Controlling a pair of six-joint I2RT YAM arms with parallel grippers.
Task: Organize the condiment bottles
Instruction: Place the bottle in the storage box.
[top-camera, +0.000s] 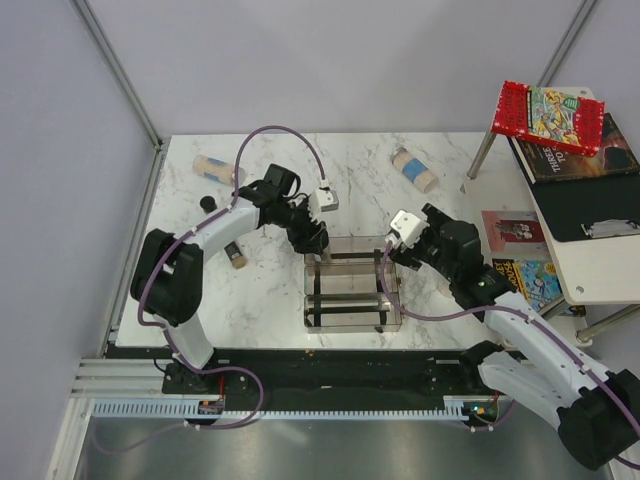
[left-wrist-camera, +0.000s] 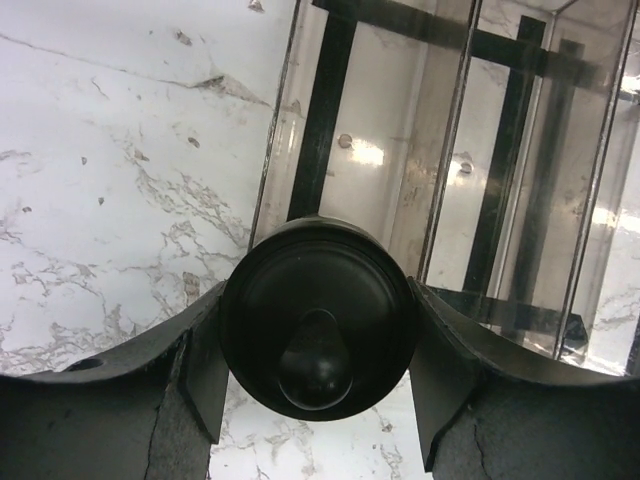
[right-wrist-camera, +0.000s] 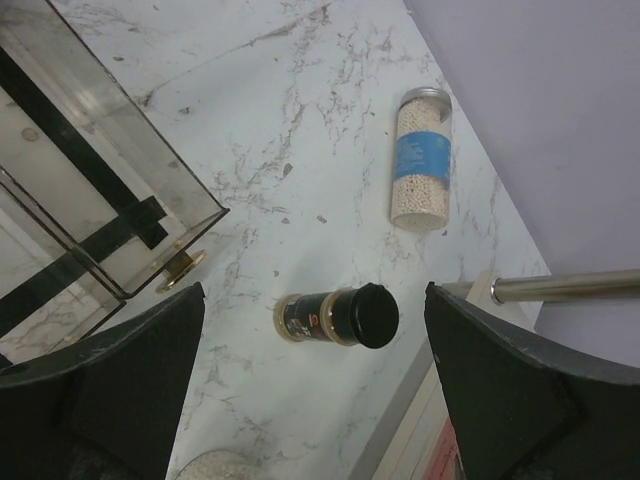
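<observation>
Jar (left-wrist-camera: 310, 290), black lid, is gripped by L gripper (left-wrist-camera: 320, 372) beside the rack (left-wrist-camera: 440, 150) wall, maybe not over a slot. If dropped now, wall could be hit & jar tipped. R gripper (right-wrist-camera: 315, 385) is spread open, empty.

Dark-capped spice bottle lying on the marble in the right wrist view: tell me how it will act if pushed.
The spice bottle lies on its side and is round, so a sideways nudge would probably roll it on the smooth marble table. It looks rigid and should not flex in a grip.
</observation>
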